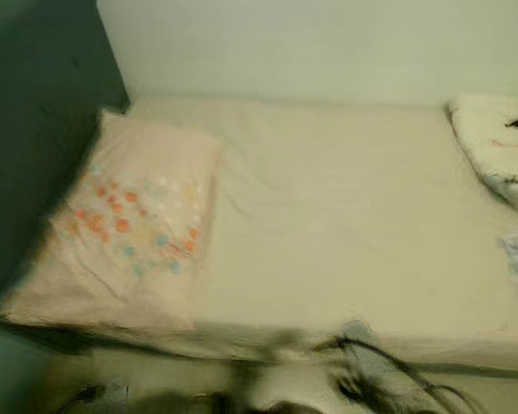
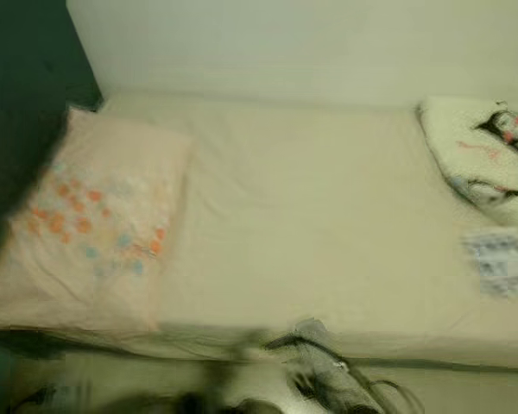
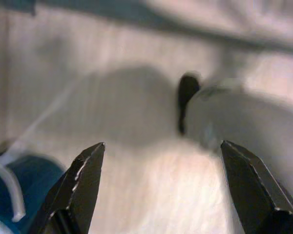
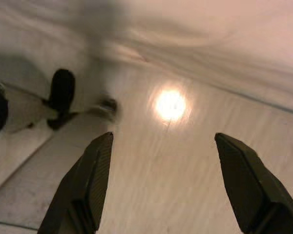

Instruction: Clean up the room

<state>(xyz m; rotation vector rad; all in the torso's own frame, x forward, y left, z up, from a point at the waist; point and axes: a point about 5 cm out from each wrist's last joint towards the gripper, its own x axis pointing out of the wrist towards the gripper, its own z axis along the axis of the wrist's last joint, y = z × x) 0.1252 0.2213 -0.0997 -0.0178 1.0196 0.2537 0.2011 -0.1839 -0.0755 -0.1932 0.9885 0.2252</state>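
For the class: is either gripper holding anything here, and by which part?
Nothing is held. The left gripper and the right gripper are both open, with only bare floor between their fingers.

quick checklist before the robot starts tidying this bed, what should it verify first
1. Left gripper empty: ok, fingers wide apart over pale floor, nothing between them.
2. Right gripper empty: ok, fingers apart over the floor, holding nothing.
3. Pillow in place: ok, flat at the bed's left end beside the dark headboard.
4. Blanket tidy: not ok, bunched at the right end of the bed.
5. Sheet smooth: mostly ok, light wrinkles; a small printed item lies near the right edge, what it is cannot tell.
6. Picture sharp enough to aim: not ok, head views are blurred.
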